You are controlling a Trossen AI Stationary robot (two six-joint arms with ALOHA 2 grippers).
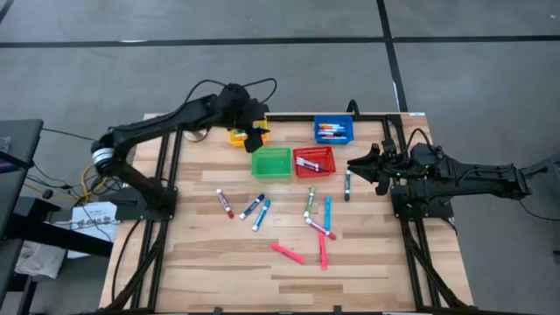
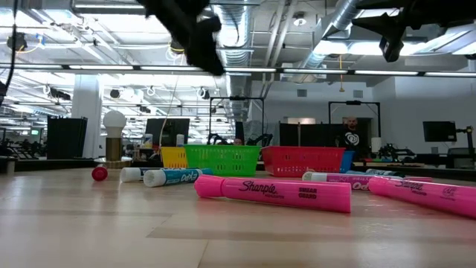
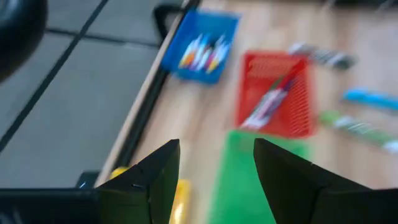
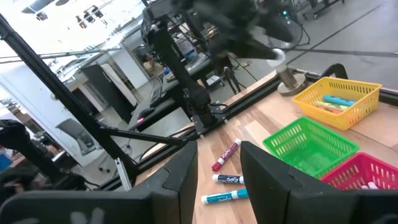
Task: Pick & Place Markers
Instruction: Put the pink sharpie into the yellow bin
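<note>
The wooden table (image 1: 210, 262) carries 4 mesh baskets near its far edge. The left gripper (image 1: 255, 131) hangs between the yellow basket (image 1: 238, 136) and the green basket (image 1: 271, 162), its fingers (image 3: 152, 180) spread apart with nothing between them; in the left wrist view the green basket lies just ahead of the gap, the yellow one beside the finger. Beyond those fingers sit the red basket (image 1: 314, 161), holding a few markers, and the blue basket (image 1: 333, 130), holding several more. The right gripper (image 1: 359, 164) hovers at the table's right edge, just past the red basket; its fingers (image 4: 180, 177) stand partly apart and empty. The loose markers (image 1: 308, 203) lie scattered on the table's middle, well clear of both pairs of fingers: a dark one (image 1: 347, 185) nearest the right fingers, blue and red ones (image 1: 255, 206) nearer the left arm, and 2 pink ones (image 1: 288, 254) toward the near edge.
</note>
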